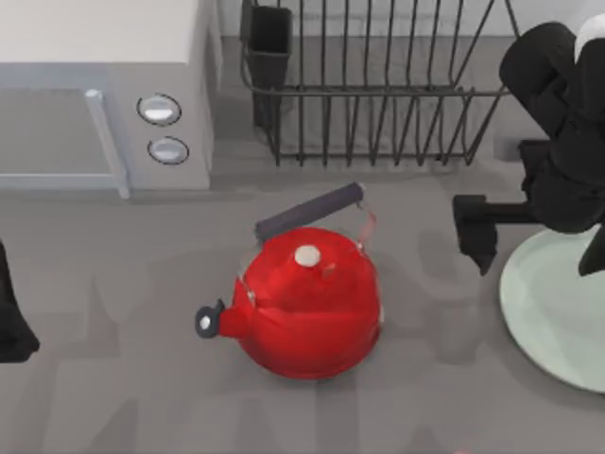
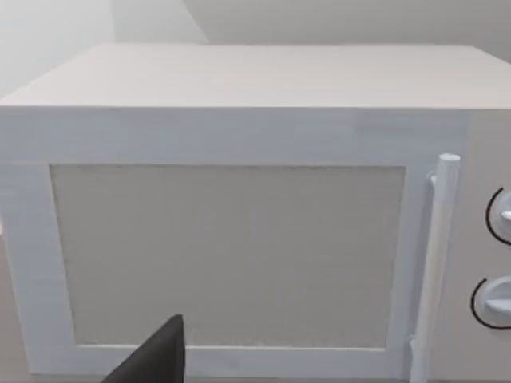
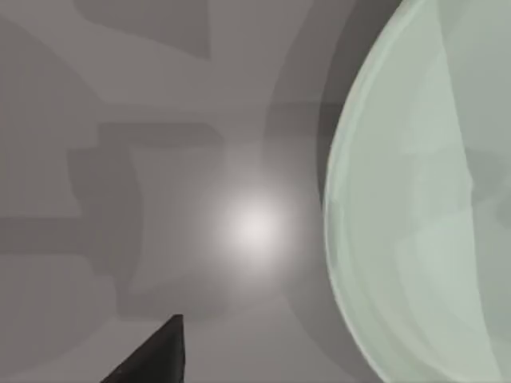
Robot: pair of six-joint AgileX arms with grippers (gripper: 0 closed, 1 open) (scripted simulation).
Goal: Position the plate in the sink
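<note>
Our right gripper point(image 1: 529, 236) hangs over the pale mint-green plate point(image 1: 553, 312) at the table's right edge.

The plate lies flat on the grey table point(image 1: 123, 378) with nothing on it; its rim curves through our right wrist view. One dark finger point(image 1: 477, 227) juts left of the rim, and we cannot tell how the jaws stand. Our left arm point(image 1: 11, 317) sits parked at the left edge, facing the white microwave point(image 2: 239, 223). The red kettle point(image 1: 307, 303) stands mid-table, lid on. The black wire dish rack point(image 1: 378, 95) behind holds a dark cup point(image 1: 270, 38).
</note>
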